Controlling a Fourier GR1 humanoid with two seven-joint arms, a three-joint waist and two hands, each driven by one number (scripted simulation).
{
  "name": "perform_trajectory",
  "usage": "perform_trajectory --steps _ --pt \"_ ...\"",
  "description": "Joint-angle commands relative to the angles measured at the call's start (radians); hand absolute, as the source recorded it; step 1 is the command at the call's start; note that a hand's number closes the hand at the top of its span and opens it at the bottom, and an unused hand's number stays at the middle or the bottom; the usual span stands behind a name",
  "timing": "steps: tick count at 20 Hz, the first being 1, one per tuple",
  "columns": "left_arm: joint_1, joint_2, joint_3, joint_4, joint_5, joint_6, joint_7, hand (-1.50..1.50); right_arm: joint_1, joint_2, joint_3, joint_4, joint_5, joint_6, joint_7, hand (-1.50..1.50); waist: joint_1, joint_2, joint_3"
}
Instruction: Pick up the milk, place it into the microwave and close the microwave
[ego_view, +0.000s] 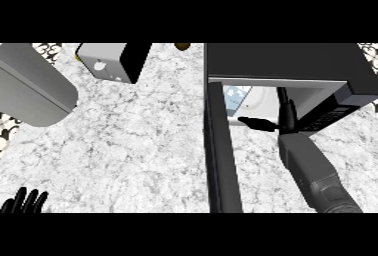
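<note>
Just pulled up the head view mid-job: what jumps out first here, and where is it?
The open microwave at upper right grabs attention, its dark door swung out toward the viewer down the middle. The right robot hand reaches into its cavity, where the pale milk carton lies at the left. The left robot hand rests open at the lower left corner of the marbled counter.

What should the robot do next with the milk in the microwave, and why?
Probably draw the right hand back out of the microwave. The milk already lies inside, and the hand sits at the opening, so the open door cannot swing shut until the arm is clear.
</note>
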Motion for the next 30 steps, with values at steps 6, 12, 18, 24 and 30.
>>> perform_trajectory --steps 6,12,18,24,30 --pt "0.055 0.058 -0.053 -0.021 0.043 -0.150 -0.020 -1.50 0.173 0.103 0.036 -0.065 -0.025 0.264 -0.112 -1.50 -0.037 -0.012 0.000" --pt "-0.009 -0.027 -0.190 -0.004 -0.081 -0.088 0.022 -1.50 0.361 0.111 0.071 -0.198 -0.050 0.402 -0.164 -1.50 -0.064 -0.016 -0.001" --pt "-0.041 -0.013 -0.273 -0.053 -0.152 -0.101 0.096 -1.50 0.541 0.094 0.134 -0.470 -0.056 0.401 -0.053 -1.50 -0.066 -0.017 -0.002" --pt "-0.161 -0.057 -0.387 0.022 -0.306 0.013 0.125 1.50 0.761 0.065 0.146 -0.729 -0.154 0.573 -0.032 -1.50 -0.071 -0.014 -0.002" --pt "-0.349 -0.058 -0.481 0.118 -0.345 0.109 0.245 1.50 0.959 0.010 0.135 -1.027 -0.257 0.651 0.098 -1.50 -0.062 -0.008 -0.001"
